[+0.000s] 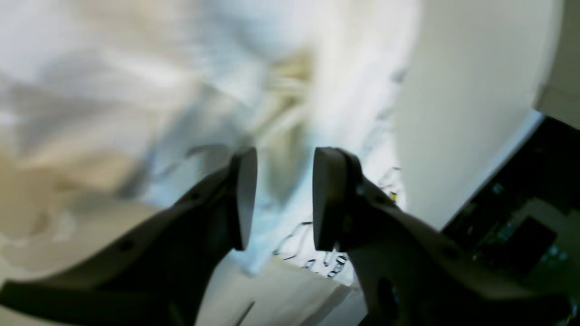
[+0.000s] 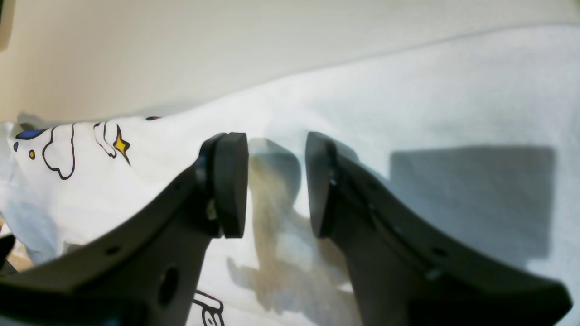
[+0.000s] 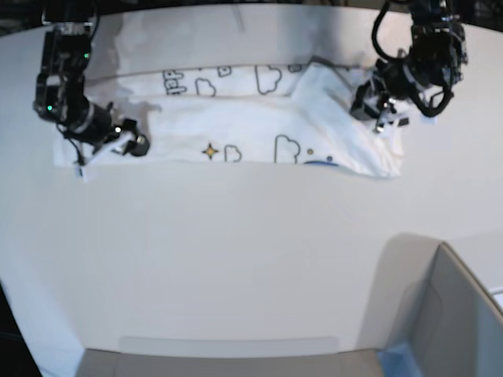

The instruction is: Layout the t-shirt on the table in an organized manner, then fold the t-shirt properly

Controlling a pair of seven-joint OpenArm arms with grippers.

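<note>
**Shirt stretched along the far side, a tool over each end**

The white tabletop (image 3: 236,259) fills the room's view, its curved edge running off to the left, and most of it is bare. Both arms hang over its far side. The right arm reaches down at the left of the base view, its tool (image 2: 276,181) low over the shirt's end there, jaws parted with only cloth showing in the gap between them; nothing is pinched. The left arm bends in from the far right, its tool (image 1: 284,199) poised above bunched fabric, jaws likewise apart and gripping nothing that I can see, though that wrist view is blurred.

A grey box (image 3: 448,314) with a blue corner sits at the near right, well apart from the arms and nothing else lies between it and them.

The shirt (image 3: 236,118) lies in a long band across the far side of the tabletop, flat on the left, rumpled and folded over itself on the right. It is white with black-outlined clouds, a small yellow star (image 3: 210,150) and a bit of blue print near its front edge.
</note>
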